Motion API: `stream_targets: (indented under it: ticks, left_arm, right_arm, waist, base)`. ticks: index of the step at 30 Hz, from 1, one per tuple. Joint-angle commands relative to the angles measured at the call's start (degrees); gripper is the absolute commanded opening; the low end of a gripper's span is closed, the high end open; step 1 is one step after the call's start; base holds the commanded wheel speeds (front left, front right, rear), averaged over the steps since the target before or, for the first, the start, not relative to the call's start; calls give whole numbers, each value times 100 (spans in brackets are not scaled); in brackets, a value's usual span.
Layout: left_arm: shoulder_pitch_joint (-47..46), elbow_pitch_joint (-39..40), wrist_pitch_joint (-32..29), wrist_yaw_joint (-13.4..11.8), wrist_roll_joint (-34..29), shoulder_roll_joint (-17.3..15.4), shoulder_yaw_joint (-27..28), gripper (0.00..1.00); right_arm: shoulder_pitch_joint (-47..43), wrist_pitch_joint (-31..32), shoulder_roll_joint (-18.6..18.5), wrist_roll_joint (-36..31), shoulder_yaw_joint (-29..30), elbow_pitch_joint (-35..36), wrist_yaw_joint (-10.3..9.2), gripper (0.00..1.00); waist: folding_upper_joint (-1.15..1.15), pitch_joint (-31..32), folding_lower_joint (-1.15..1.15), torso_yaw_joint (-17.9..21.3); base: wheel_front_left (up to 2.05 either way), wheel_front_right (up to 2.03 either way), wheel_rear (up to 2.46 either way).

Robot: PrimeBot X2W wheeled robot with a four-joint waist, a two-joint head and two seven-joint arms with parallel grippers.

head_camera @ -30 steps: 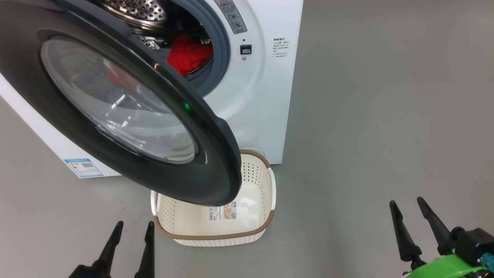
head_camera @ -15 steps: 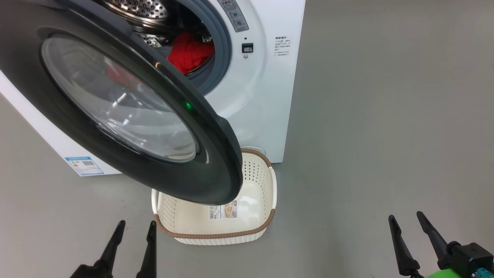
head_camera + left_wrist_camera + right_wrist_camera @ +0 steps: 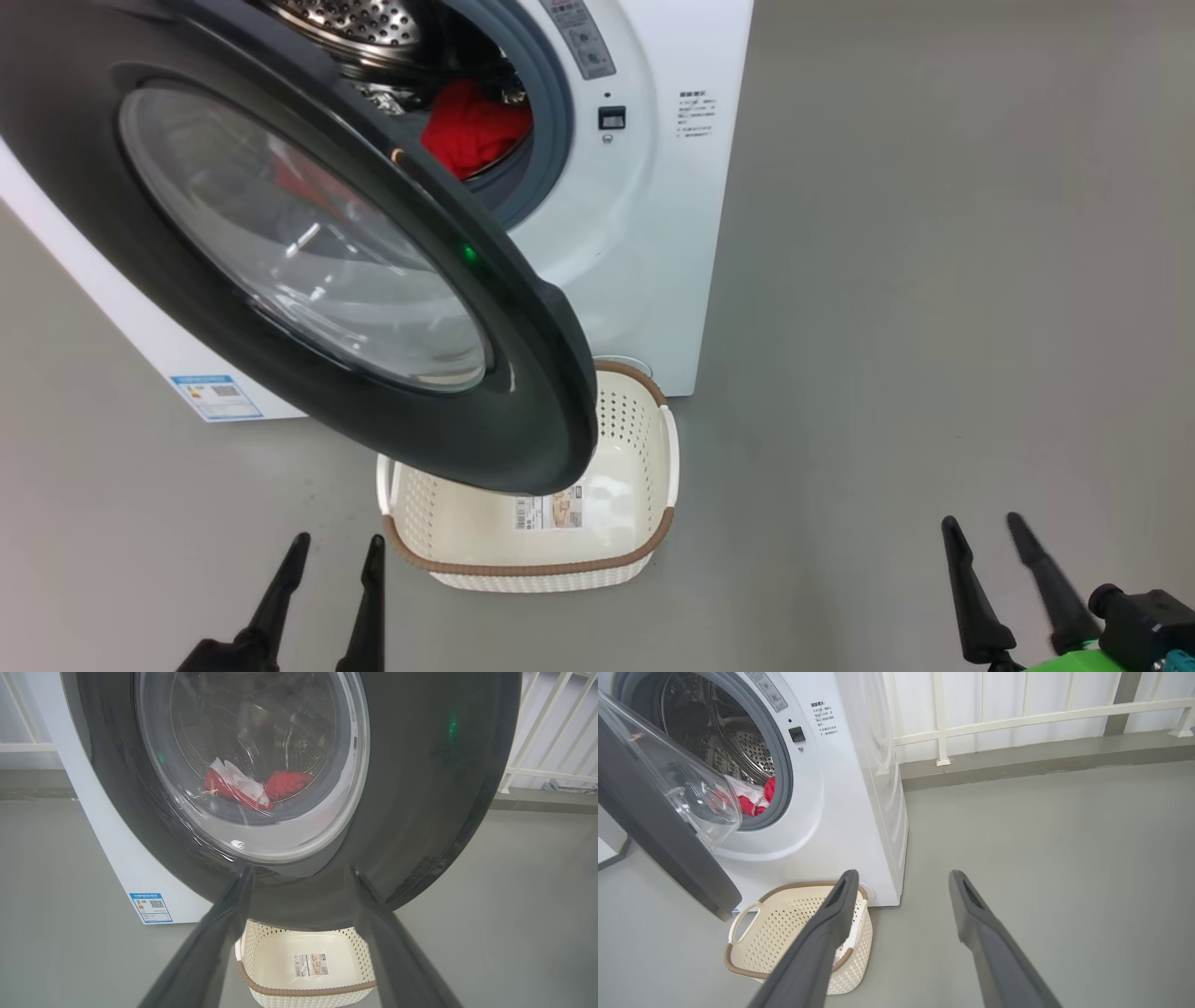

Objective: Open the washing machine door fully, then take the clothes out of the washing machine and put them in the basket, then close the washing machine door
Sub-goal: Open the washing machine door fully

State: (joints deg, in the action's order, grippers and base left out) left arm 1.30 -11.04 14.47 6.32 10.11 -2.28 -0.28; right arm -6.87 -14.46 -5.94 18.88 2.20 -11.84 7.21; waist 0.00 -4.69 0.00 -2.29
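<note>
You're looking at the washing machine door (image 3: pixel 308 243) hanging partway open, swung out in front of the drum (image 3: pixel 359 23) so it's covering most of the opening from the head view. The clothes (image 3: pixel 474 126) are sitting inside the washing machine (image 3: pixel 644 233), a red bundle peeking past the door's edge. Through the glass in the left wrist view you're also getting a bit of white fabric mixed in with the red.

The basket (image 3: pixel 644 448) is sitting on the floor (image 3: pixel 934 327) right up against the lower front of the machine. The door's bottom edge is hanging over its far half, and a sticker (image 3: pixel 549 511) is showing on its bottom.

Your left tool (image 3: pixel 339 539) is hanging with its fingers spread, just beside the basket's near left corner and pointing at the door. Your right tool (image 3: pixel 980 519) is spread too, well off to the right over bare floor, touching nothing.
</note>
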Motion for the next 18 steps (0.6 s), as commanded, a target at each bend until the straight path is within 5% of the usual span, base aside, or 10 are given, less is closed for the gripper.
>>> stream_targets:
  ticks: [1, 8, 13, 18]
  left_arm:
    - [-54, 136, 52, -24, -4, -60, 130, 100]
    - [-60, 140, 52, -34, 65, -60, -53, 100]
    - [-80, 136, 52, -87, 175, -60, -182, 100]
    - [-169, 143, 52, -123, 297, -60, -337, 100]
  right_arm:
    - [146, -53, -17, 395, -181, 151, 28, 0]
    - [643, -53, -141, 2769, -954, 359, 28, 0]
    - [1220, 1, -403, 5277, -1679, 562, 28, 0]
    - [1900, 945, -589, 7211, -1727, 720, 28, 0]
  waist:
    - [0, 11, 0, -47]
    - [0, -3, 0, -315]
    - [0, -47, 0, -527]
    - [0, -173, 0, -733]
  base:
    - [0, 0, 0]
    - [0, 0, 0]
    - [0, 0, 0]
    - [0, 0, 0]
